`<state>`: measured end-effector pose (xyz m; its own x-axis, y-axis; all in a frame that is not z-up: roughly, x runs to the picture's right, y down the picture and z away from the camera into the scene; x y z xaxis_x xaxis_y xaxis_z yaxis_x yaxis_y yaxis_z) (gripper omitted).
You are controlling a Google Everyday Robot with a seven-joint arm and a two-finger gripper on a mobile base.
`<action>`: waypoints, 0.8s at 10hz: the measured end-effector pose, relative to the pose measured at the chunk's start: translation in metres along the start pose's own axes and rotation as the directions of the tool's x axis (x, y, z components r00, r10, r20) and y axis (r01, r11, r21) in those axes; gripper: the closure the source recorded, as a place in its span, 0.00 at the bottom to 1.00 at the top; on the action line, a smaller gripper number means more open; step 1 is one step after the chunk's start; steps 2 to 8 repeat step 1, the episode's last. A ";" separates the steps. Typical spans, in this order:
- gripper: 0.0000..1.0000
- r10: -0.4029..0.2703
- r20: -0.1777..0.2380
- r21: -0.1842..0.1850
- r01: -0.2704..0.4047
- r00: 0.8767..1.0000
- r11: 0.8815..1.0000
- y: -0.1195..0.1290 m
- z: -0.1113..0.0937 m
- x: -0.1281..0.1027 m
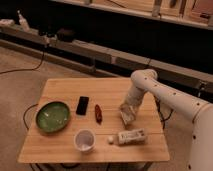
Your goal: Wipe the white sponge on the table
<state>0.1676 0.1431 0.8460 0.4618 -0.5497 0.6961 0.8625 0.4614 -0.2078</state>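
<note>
Camera view: white arm is coming in from the lower right, rising to an elbow above the worktop's [65,145] far-right corner, then bending down so the claw [128,114] is pointing at the right part of the top. Claw is at the white sponge [127,117]; can't tell whether the fingers are closed on it or just resting. Sponge is just beyond the white bottle [131,136], which is on its side near the front edge, cap twd the white cup [84,140]. Small red item [98,113] is lying just left of the sponge, black phone [82,105] beyond it, green bowl [52,116] near the left edge. Open wood is showing across the far half of the top and btwn sponge and right edge.
</note>
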 end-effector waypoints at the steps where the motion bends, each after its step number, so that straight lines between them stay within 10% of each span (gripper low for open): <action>1: 0.61 0.020 -0.005 0.003 -0.020 1.000 1.000 0.008 -0.001 0.003; 8: 0.61 0.020 -0.005 0.003 -0.020 1.000 1.000 0.008 -0.001 0.003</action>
